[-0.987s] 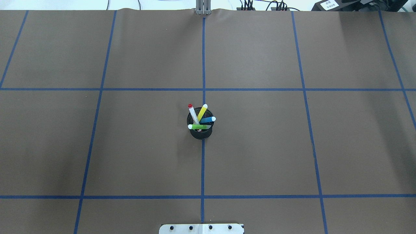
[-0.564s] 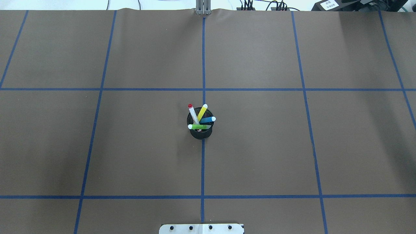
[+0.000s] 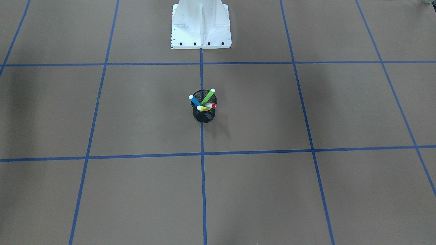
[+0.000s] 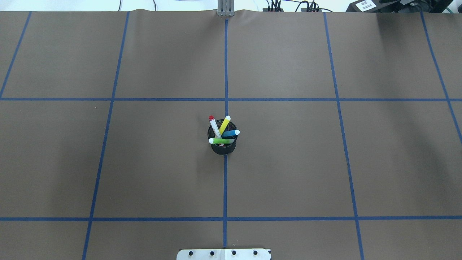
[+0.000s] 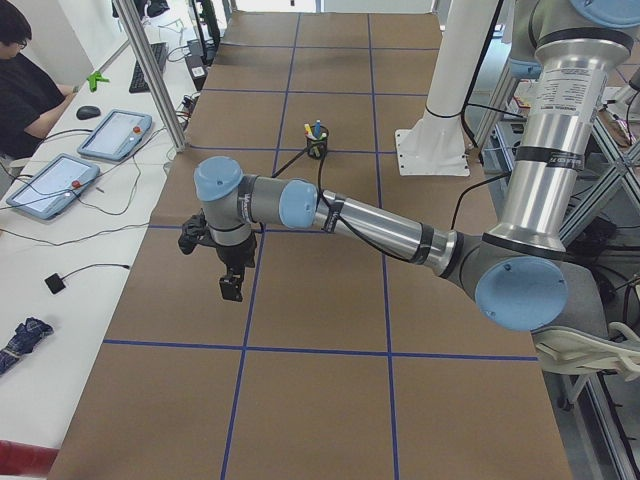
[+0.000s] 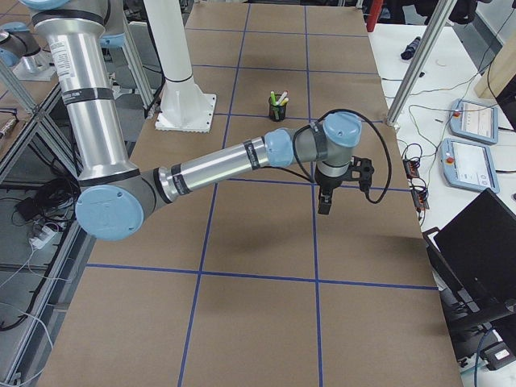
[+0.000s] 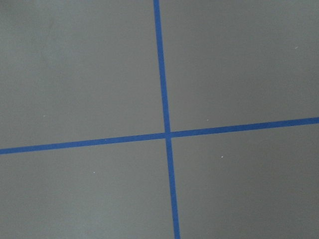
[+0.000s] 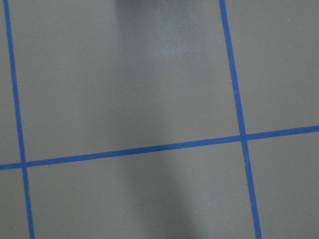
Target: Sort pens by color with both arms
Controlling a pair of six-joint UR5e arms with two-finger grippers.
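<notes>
Left hand (image 5: 231, 288) hangs fingers-down above the brown surface (image 4: 288, 162), at the end of the left arm (image 5: 380, 228), which stretches out low and nearly level. I see this hand in the left side view only, so I cannot tell whether its fingers are spread or pressed together. Its wrist camera looks straight down on a crossing of blue tape lines (image 7: 167, 133).

Right hand (image 6: 324, 203) hangs the same way at the end of the right arm (image 6: 210, 168), and it shows in the right side view only; I cannot tell its state either. Neither hand carries anything that I can see.

Reading the overhead view as a clock face, the black mesh cup (image 4: 223, 148) stands upright at the centre of the surface, on the middle tape line. It holds the following items:
- red-capped pen (image 4: 214, 127), leaning toward 11 o'clock;
- yellow pen (image 4: 224, 125), leaning toward 1 o'clock;
- blue pen (image 4: 230, 133), leaning toward 3 o'clock;
- green pen (image 4: 221, 141), lying across the rim with its white end toward 9 o'clock.

Both hands are well apart from the cup, the left out toward 9 o'clock and the right out toward 3 o'clock. I locate the white base (image 3: 201, 23) at 6 o'clock from the cup.
</notes>
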